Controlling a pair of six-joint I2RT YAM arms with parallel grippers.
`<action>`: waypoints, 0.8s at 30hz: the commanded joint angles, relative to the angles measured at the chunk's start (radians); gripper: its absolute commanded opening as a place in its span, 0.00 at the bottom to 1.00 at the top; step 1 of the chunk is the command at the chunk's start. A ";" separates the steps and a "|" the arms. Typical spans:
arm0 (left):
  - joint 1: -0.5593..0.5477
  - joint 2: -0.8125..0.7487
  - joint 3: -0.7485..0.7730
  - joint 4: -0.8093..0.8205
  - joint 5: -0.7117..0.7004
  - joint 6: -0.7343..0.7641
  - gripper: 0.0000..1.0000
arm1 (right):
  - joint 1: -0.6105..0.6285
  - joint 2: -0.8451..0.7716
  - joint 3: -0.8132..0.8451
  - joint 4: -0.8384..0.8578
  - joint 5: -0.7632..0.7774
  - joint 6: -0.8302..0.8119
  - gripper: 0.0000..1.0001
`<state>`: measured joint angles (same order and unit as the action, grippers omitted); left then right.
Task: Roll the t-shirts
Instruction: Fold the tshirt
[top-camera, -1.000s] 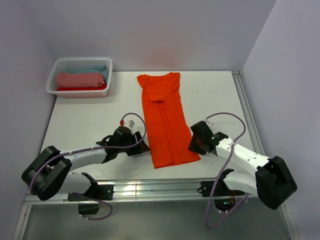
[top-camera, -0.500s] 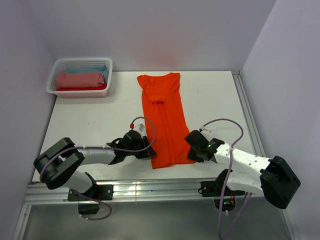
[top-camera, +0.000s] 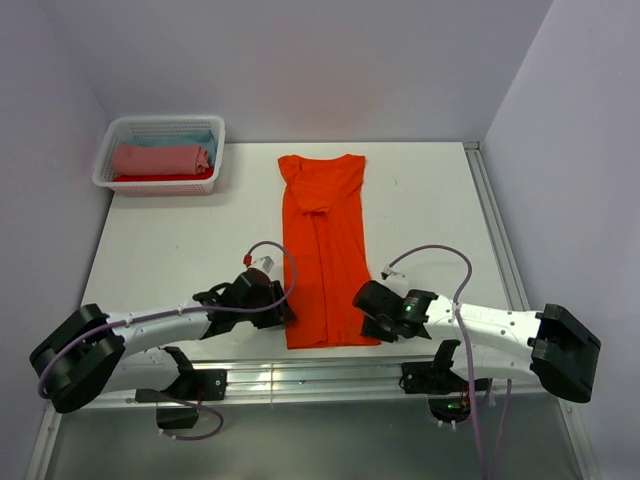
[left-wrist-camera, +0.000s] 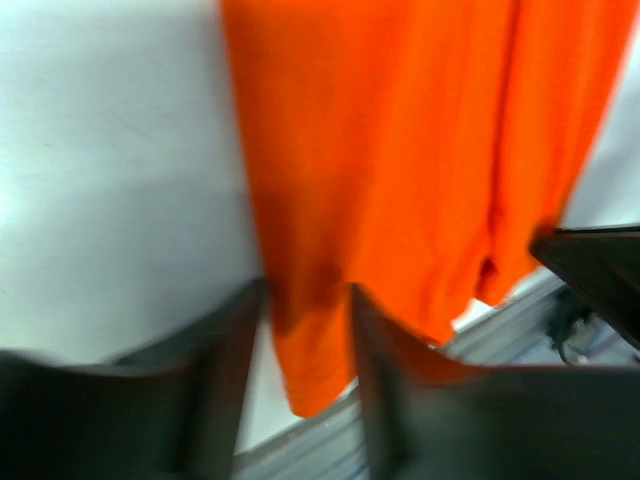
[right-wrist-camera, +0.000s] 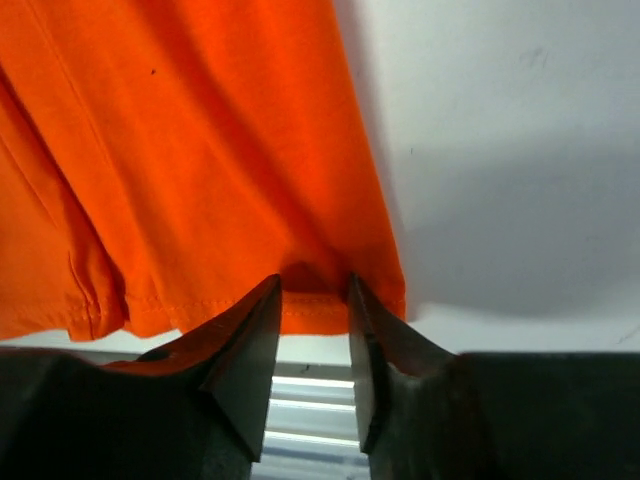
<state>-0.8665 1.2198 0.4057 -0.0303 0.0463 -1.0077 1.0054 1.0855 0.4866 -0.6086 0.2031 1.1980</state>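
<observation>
Orange t-shirt (top-camera: 322, 250), folded to a long strip, lies flat down the middle of the table (top-camera: 180, 240), its hem (right-wrist-camera: 180, 312) at the near edge. My left gripper (left-wrist-camera: 305, 320) and right gripper (right-wrist-camera: 312, 300) are each open at a hem corner, cloth between the fingers. I judge the fabric light, limp and prone to creep, so it is best held at the stitched hem, both corners evenly, for a straight roll.

No legible txt, nos. or logos in any view. The orange t-shirt (top-camera: 322, 250) is plain cloth w/ no readable print or tag, and the white basket (top-camera: 160, 186) has no readable label.
</observation>
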 joint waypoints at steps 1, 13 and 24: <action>-0.006 -0.026 -0.025 -0.085 -0.025 0.012 0.54 | 0.038 -0.044 0.043 -0.086 0.041 0.025 0.42; -0.006 -0.154 -0.071 -0.128 0.047 -0.025 0.68 | 0.041 -0.236 0.024 -0.180 0.075 0.002 0.52; -0.051 -0.161 -0.113 -0.112 0.084 -0.069 0.56 | 0.039 -0.093 -0.008 -0.129 0.053 -0.009 0.49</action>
<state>-0.8925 1.0569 0.3210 -0.0872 0.1089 -1.0637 1.0386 0.9813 0.4854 -0.7517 0.2413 1.1900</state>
